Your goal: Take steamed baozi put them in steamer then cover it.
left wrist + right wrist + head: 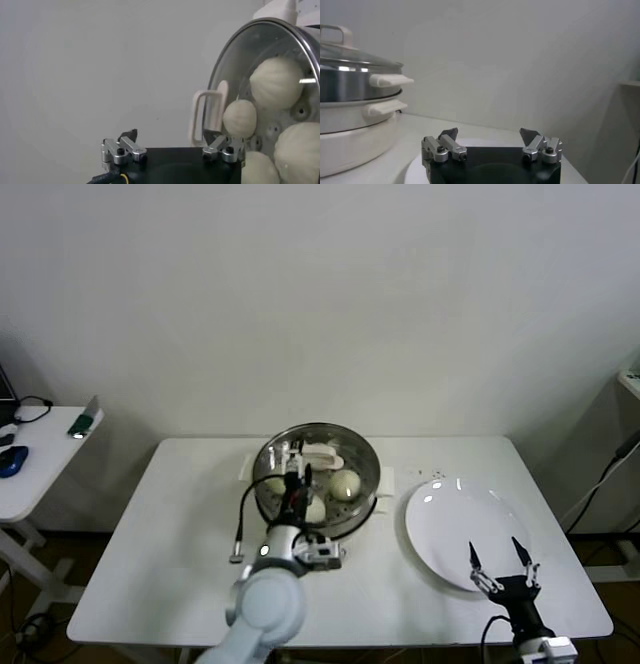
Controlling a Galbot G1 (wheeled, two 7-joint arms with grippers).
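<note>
The steamer [318, 480] sits mid-bench toward the far edge, its cover [260, 95] on the pot and the baozi [276, 82] visible inside through the glass. The left gripper [296, 467] hangs over the near-left part of the cover, jaws released and spread beside the cover's handle [207, 116], gripping nothing. The right gripper [499, 569] hovers at the near edge of the plate [468, 529], jaws wide, empty. Bare bench [170, 564] lies open to the left.

The left arm hides part of the steamer [362, 459] and one steamed baozi [314, 510].
</note>
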